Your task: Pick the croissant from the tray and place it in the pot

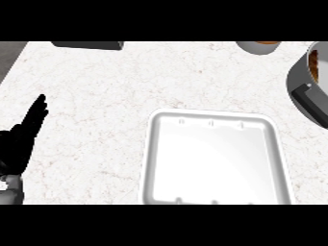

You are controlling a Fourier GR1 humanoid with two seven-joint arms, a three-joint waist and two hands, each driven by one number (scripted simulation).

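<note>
— So, the croissant [315, 70]?
— Only a brown sliver of it shows, inside the grey pot [296, 79], right edge of frame, beside the white tray [152, 158].
— And the left hand [14, 146]?
— Lower left over the tabletop [124, 86], fingers straight, holding nothing.

Looking for anything to read, and there's nothing legible. The white tray [216, 116] carries no label or brand. The pot [301, 82] at the right edge shows a plain grey wall, no number, no mark. The speckled counter [124, 96] bears no sign or lettering either.
</note>
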